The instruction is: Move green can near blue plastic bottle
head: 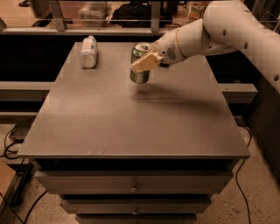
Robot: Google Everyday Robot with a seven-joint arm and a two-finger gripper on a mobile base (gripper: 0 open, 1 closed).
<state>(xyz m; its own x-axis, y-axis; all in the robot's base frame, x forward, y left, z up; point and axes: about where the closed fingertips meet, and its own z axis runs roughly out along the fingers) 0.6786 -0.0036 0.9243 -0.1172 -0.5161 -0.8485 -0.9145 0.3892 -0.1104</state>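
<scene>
The green can is upright, with a silver top, and is held just above the grey table near its far middle. My gripper is shut on the green can, with a tan finger across its side. The arm reaches in from the upper right. The blue plastic bottle, clear and whitish with a white label, lies on its side at the table's far left corner, well left of the can.
The table has drawers below its front edge. A dark shelf with a bag and clutter runs behind the table. Cables lie on the floor at the left.
</scene>
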